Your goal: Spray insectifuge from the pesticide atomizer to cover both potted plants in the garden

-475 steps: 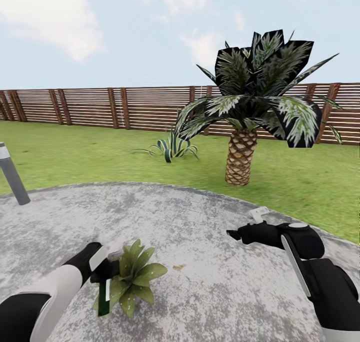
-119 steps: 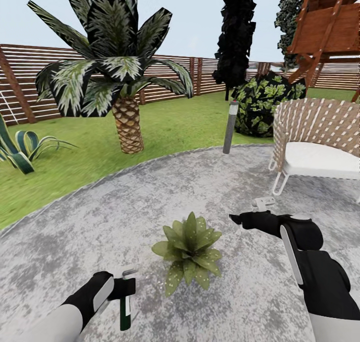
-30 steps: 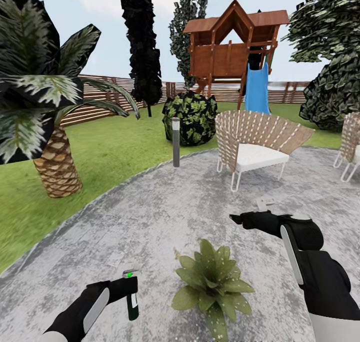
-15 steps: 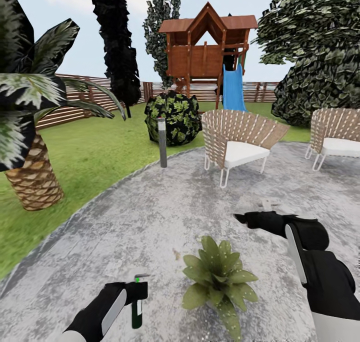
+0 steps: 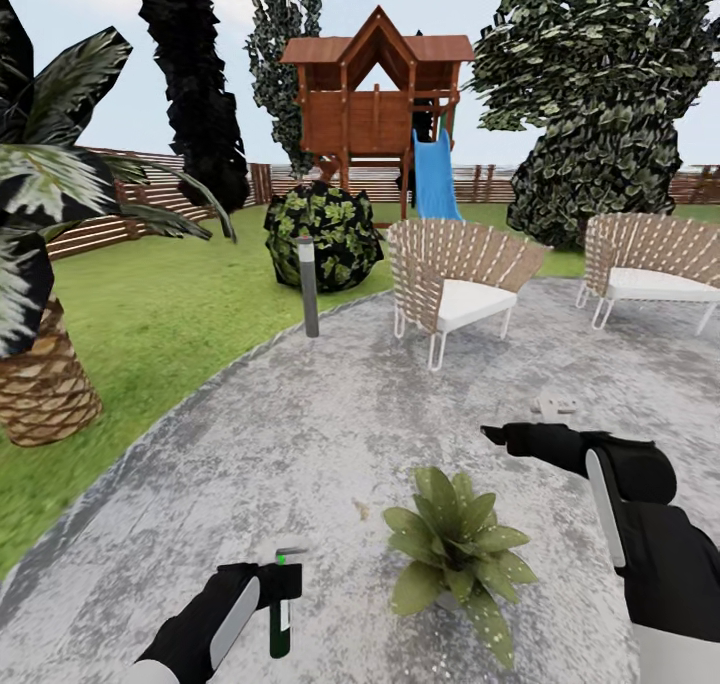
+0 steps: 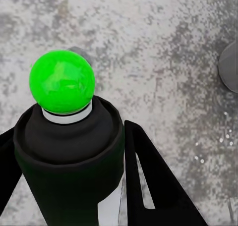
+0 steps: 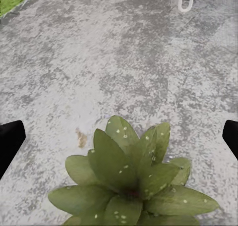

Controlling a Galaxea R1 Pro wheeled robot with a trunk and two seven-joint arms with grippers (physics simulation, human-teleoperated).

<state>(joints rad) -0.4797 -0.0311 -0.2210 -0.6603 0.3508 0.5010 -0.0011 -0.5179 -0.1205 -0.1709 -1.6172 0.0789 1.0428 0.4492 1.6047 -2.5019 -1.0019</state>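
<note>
**A:** Where is your small dark green pesticide atomizer (image 5: 281, 619) with the white label?

**B:** You have it at the bottom of the head view, left of centre, upright in your black left gripper (image 5: 272, 586). The claw is clenched around its upper part; the bottle body hangs below the fingers, above the mottled grey gravelly patio (image 5: 330, 424). In the left wrist view you look along the atomizer (image 6: 69, 156), with a bright green tip (image 6: 62, 81) on its dark cap and a black finger (image 6: 158, 186) just beside the cap on each side.

**A:** And the plant?

**B:** Your potted rosette of pointed green leaves (image 5: 455, 544) sits lower centre-right in the head view, to the right of the atomizer and apart from it. Tiny whitish specks of insectifuge (image 7: 117, 132) dot its leaves in the right wrist view, where the rosette (image 7: 131, 179) fills the lower middle. The pot is hidden under the leaves.

**A:** Your right claw?

**B:** The black right gripper (image 5: 497, 433) hangs at right of centre, above and right of the rosette, clear of it. It is released: its two fingertips (image 7: 10, 139) show at opposite edges of the right wrist view, far apart, grasping nothing.

**A:** Around you?

**B:** A grey bollard lamp (image 5: 308, 286) stands at the patio's edge, two woven wicker chairs with white cushions (image 5: 455, 284) sit upper right, and a wooden playhouse with a blue slide (image 5: 385, 114) is beyond.
</note>
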